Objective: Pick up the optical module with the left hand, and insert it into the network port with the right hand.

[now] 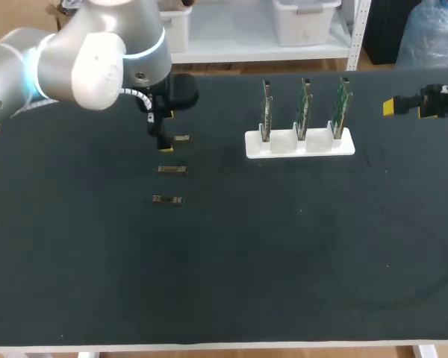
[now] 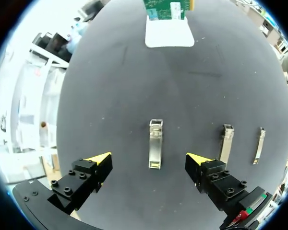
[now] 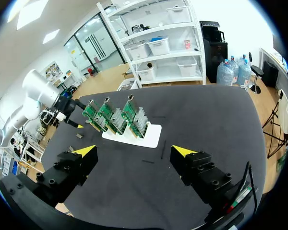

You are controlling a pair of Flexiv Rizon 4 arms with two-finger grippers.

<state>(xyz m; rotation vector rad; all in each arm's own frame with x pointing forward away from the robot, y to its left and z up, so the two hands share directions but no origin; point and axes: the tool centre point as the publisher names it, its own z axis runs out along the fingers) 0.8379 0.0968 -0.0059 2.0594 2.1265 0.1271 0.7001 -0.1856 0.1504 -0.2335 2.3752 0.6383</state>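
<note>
From above, the left pincer (image 1: 163, 128) hangs over an optical module (image 1: 181, 139) near the worktop's (image 1: 284, 261) far left part. The right pincer (image 1: 390, 107) is by the right edge.

In the left wrist view, the left pincer (image 2: 150, 158) is wide open. The optical module (image 2: 155, 143) lies flat between its fingers, and neither finger touches it.

In the right wrist view, the right pincer (image 3: 134, 151) is wide open and holds nothing. The green boards (image 3: 110, 115) stand ahead of it.

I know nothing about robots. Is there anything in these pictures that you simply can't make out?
- Head view: the left gripper hides one end of the farthest optical module.
- Head view: the network ports on the green boards are too small to see.
- Left wrist view: the picture's top edge cuts off the boards above the white holder.
- Head view: the picture's edge cuts off everything behind the right gripper.
</note>
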